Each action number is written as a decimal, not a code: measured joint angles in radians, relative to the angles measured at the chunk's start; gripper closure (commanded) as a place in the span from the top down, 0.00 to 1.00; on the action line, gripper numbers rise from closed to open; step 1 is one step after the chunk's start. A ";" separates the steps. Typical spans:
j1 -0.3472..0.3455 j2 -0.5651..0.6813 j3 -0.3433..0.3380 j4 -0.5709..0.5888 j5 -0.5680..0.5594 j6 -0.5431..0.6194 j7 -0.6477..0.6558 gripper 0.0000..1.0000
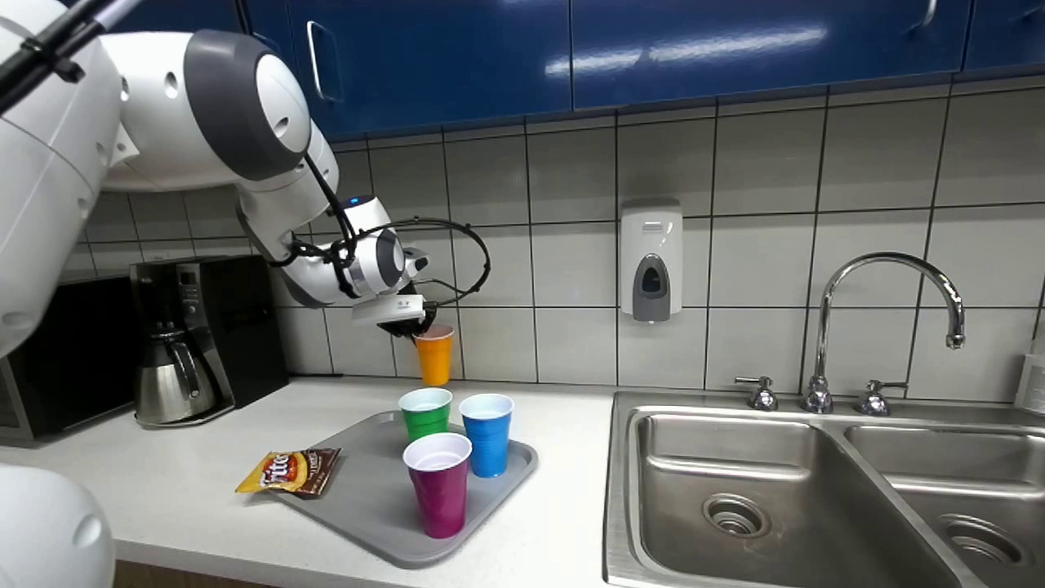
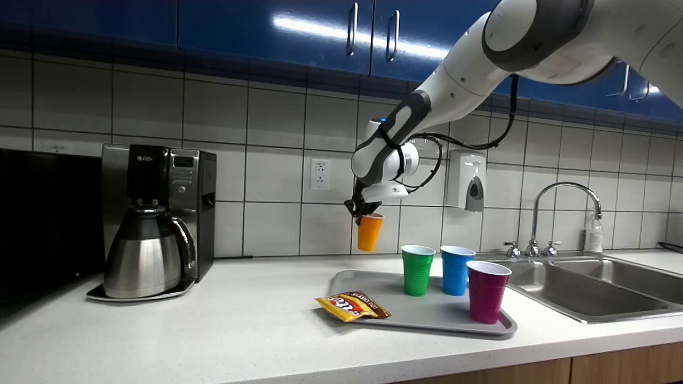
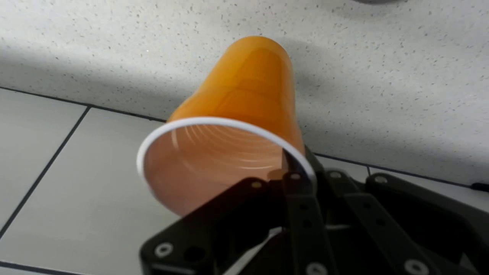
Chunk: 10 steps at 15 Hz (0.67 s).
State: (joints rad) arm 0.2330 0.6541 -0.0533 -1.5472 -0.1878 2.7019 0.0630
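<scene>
Gripping orange cup (image 2: 369, 234) by its rim with gripper (image 3: 301, 162) | hanging mouth-up below — slightly tilted from upright | over white counter (image 2: 224, 320)

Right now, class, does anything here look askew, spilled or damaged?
Yes: the yellow-and-brown snack packet lies askew across the rim of the gray tray, jutting past it. The orange cup in the fingers looks undamaged; no spill shows.

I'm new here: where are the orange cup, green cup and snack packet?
Orange cup (image 3: 246, 95), wrist view: outer wall.
Green cup (image 2: 417, 273), in an exterior view: side.
Snack packet (image 2: 352, 306), in an exterior view: printed face.
</scene>
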 measured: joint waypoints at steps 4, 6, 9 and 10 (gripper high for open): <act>0.033 -0.050 -0.004 -0.073 -0.012 0.000 0.024 0.01; 0.053 -0.081 -0.018 -0.109 -0.031 -0.001 0.051 0.01; 0.077 -0.127 -0.041 -0.160 -0.071 -0.001 0.105 0.01; 0.086 -0.142 -0.050 -0.176 -0.087 -0.001 0.127 0.01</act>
State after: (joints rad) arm 0.3189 0.5125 -0.1036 -1.7237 -0.2748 2.7012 0.1902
